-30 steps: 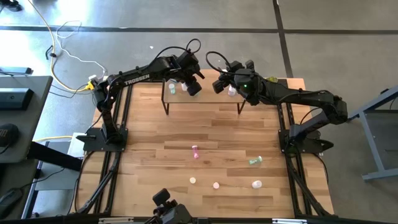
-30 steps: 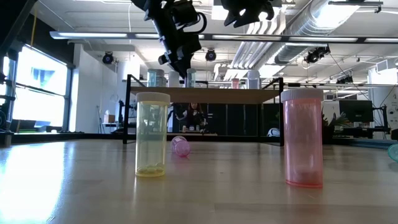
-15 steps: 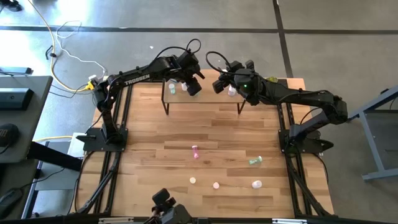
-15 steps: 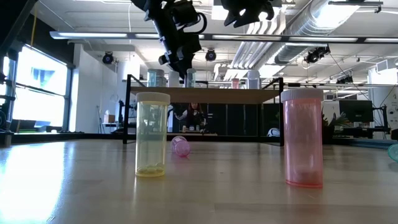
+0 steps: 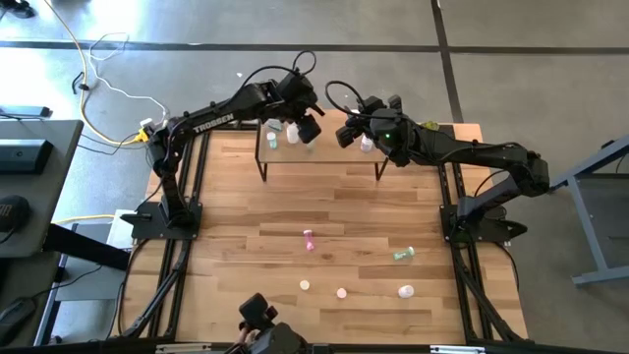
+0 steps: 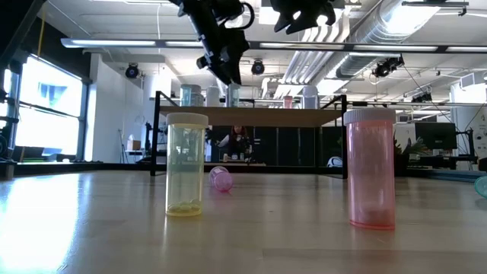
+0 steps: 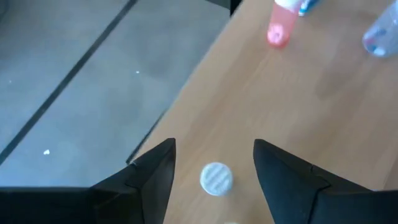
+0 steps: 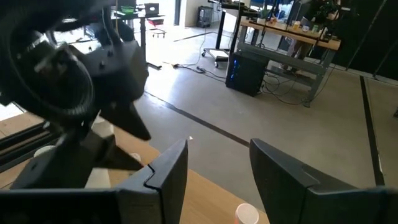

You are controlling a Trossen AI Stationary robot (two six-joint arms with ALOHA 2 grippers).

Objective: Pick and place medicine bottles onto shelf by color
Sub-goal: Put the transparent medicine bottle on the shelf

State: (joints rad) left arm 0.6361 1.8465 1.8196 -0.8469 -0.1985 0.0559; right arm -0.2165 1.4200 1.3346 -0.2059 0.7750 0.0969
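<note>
Presently catalogued, hazards first.

Left gripper (image 5: 307, 126): stood above the shelf (image 5: 324, 147), near its left half; fingers apart, nothing between them. In the left wrist view a white-capped bottle (image 7: 216, 178) stood upright on the shelf top directly below the gap, close to the board's edge. Risk, as judged: any sideways drift of the fingers while so low could clip that cap and tip the bottle off the near edge; neighbouring bottles (image 5: 273, 136) on the shelf could be knocked the same way.

Right gripper (image 5: 346, 132): hung over the shelf's right half, fingers apart and empty in the right wrist view. Risk: both wrists sat close together over one narrow board, so a careless move by either could bring them into contact.

Loose stock on the tabletop (image 5: 246, 226): pink bottle (image 5: 309, 239) lying on its side, likely to roll when pinched; green bottle (image 5: 403, 254) also lying down; three upright ones along the near edge, including a white-capped jar (image 5: 405, 291).

Hard to make out:
- Colours of the bottles already shelved; from above the arms covered most of them, and the low view showed only pale shapes behind the yellow bottle (image 6: 186, 164) and pink upright bottle (image 6: 371, 169).
- Whether shelf grouping by colour was correct.
- Lower part of the bottle under the left fingers, cut off at the frame edge.
</note>
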